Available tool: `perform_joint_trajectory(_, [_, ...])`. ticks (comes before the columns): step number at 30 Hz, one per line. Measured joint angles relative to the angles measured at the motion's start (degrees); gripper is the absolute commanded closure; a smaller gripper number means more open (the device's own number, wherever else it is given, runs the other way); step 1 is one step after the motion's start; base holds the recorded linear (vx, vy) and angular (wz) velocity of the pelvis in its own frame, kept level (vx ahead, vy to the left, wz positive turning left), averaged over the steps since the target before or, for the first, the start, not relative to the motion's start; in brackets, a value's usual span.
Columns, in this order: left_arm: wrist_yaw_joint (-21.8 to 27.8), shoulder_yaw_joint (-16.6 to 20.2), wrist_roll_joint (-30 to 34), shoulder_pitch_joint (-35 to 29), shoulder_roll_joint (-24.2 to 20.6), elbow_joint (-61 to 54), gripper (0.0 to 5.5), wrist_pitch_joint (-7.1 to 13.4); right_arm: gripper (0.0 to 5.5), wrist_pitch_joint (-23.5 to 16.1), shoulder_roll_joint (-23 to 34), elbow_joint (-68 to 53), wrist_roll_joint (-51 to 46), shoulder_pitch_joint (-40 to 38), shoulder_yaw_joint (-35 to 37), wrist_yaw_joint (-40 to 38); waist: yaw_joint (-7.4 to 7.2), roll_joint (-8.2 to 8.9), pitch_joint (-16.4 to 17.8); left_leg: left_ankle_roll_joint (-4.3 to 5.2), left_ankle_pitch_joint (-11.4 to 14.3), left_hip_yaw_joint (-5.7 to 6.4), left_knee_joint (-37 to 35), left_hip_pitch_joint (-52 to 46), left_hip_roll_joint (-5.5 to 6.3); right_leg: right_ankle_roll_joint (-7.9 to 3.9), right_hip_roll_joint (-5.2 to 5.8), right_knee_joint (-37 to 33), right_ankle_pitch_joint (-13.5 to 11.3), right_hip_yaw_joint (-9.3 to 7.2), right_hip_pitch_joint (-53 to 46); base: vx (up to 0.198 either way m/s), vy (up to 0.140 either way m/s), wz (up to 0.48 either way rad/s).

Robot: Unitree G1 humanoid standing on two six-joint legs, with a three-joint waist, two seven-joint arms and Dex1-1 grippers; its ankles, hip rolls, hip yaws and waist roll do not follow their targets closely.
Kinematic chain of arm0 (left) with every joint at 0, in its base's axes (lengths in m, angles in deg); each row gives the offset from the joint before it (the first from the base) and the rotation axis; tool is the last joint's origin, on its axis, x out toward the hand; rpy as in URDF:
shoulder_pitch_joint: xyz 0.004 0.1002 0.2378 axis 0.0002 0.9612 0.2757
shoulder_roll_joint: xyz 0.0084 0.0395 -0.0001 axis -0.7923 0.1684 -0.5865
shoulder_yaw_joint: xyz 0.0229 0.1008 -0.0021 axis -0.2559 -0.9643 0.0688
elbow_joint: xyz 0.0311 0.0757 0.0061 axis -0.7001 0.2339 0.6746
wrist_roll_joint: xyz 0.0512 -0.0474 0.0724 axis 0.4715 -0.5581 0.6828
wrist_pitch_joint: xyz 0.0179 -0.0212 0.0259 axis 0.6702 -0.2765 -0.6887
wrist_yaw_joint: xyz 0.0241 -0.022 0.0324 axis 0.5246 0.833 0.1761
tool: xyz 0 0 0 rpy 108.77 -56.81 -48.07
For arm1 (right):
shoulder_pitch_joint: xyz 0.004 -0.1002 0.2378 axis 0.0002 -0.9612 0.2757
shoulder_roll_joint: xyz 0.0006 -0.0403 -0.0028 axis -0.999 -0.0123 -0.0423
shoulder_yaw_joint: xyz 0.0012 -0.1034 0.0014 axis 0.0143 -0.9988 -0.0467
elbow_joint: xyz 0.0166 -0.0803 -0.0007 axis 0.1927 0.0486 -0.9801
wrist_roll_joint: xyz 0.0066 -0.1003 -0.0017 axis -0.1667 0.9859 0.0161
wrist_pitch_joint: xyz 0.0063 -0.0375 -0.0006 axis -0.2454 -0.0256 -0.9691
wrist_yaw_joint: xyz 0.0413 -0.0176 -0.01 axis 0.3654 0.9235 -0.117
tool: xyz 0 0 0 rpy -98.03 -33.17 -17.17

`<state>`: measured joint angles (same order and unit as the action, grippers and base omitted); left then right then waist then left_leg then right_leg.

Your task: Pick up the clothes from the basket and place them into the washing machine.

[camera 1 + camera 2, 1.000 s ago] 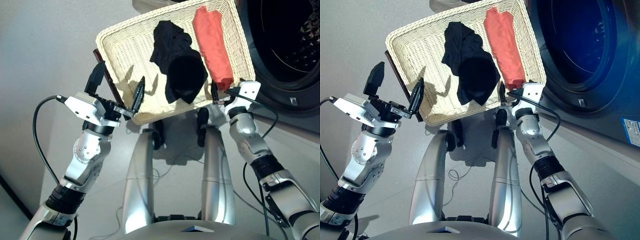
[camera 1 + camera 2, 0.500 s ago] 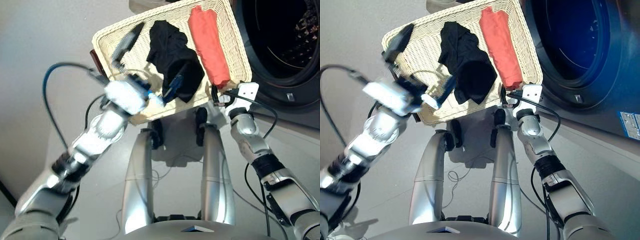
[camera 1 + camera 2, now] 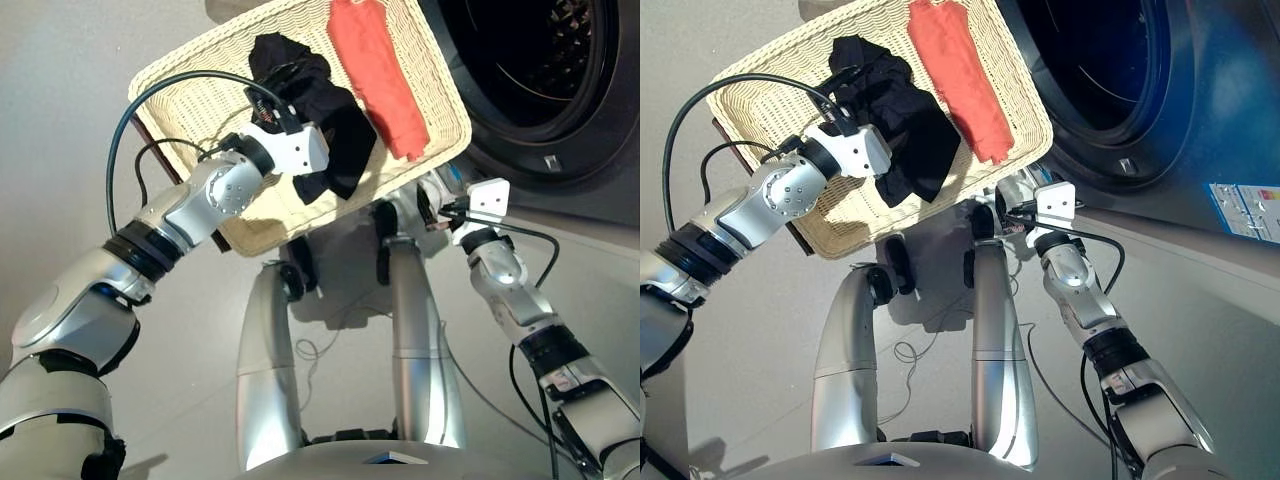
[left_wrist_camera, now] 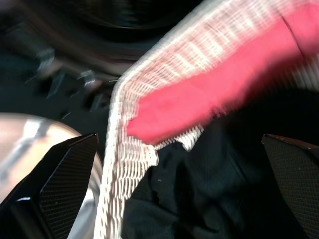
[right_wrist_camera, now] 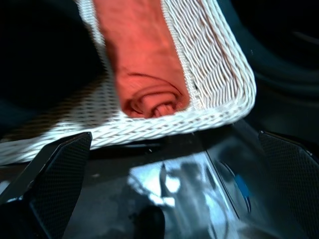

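Observation:
The cream wicker basket (image 3: 190, 90) stands ahead of me, tilted in the head views. A black garment (image 3: 300, 70) lies heaped in its middle, and a coral red one (image 3: 375, 55) lies rolled along its right side. My left gripper (image 4: 179, 144) is open, low over the black cloth, facing the red garment's end (image 4: 199, 104) and the basket's corner. Also open and holding nothing, my right gripper (image 3: 432, 200) sits just below the basket's near right corner (image 5: 219, 107). The washing machine (image 3: 545, 90) shows its dark round drum hole at the right.
A blue sticker (image 3: 1245, 210) marks the washer's front below the drum. A dark brown edge (image 3: 715, 130) of whatever bears the basket shows at its left side. Thin cables (image 3: 320, 345) lie on the grey floor.
My left arm has swung from the basket's left rim over into it and now sits on the black garment. The head view has shifted. The right gripper stays by the near right corner.

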<state>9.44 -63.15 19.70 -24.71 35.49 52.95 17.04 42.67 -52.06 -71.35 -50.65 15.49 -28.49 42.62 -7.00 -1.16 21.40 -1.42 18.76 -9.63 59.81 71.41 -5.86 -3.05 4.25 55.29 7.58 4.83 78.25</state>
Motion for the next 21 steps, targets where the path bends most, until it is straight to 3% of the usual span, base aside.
perform_joint_trajectory(4, [2.5,-1.1,9.0,-1.4,0.2,3.9,0.00,-4.0,0.00,0.1,0.4,-1.7,0.0,-2.4,2.0,1.2,-0.86,0.01,0.0,-0.03,0.1,0.02,1.0,1.3,-0.27,-0.03,-0.35,0.6,-0.1,0.09,1.2,0.000,0.000,0.000])
perform_joint_trajectory(7, [3.8,-1.0,15.8,-1.5,-0.4,4.3,0.00,-5.8,0.00,0.2,0.5,-3.6,0.0,-4.8,3.1,2.9,-0.80,0.01,0.0,0.02,0.3,0.02,1.7,2.4,-0.91,-0.03,-0.81,0.7,-0.3,0.05,2.2,0.000,0.000,0.000])
perform_joint_trajectory(10, [4.1,-1.2,20.3,-1.8,-0.4,4.9,0.00,-6.2,0.00,0.3,0.6,-3.9,0.1,-6.2,3.6,4.3,-0.91,0.01,0.0,0.03,0.3,0.00,1.9,3.1,-1.03,-0.01,-0.95,0.9,-0.4,0.08,3.0,0.000,0.000,0.000])
perform_joint_trajectory(16, [5.0,-4.9,29.7,-5.3,-0.5,6.1,0.00,-6.9,0.00,1.2,0.9,-5.1,0.6,-6.2,4.0,6.2,-1.44,0.01,0.0,-0.09,0.4,0.08,2.7,5.0,-1.09,-0.05,-1.01,1.6,-0.4,0.10,4.7,0.000,0.000,0.000])
perform_joint_trajectory(21, [4.8,-5.5,32.0,-5.6,-0.5,7.8,0.00,-6.9,0.00,1.3,1.0,-6.1,1.3,-6.3,4.2,6.8,-2.32,0.03,0.0,-0.23,0.5,0.08,2.9,5.0,-1.19,-0.23,-1.14,1.5,-0.4,0.13,4.8,0.000,0.000,0.000])
